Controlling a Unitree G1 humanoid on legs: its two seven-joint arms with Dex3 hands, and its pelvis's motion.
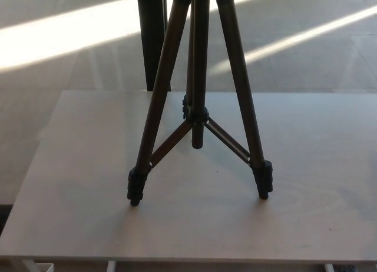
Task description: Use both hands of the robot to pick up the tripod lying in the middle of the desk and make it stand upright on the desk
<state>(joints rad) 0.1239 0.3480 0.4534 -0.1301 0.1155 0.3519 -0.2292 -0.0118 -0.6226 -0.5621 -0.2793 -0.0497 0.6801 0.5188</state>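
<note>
dark brown metal-legged tripod: legs smooth, faint satin sheen; foot clamps and centre hub look matt black plastic. pale wood-grain desk: flat, smooth, matt, soft grain lines showing. grey tiled floor beyond: smooth, semi-gloss, throwing back bright sun bands. black upright post behind: matt.
</note>
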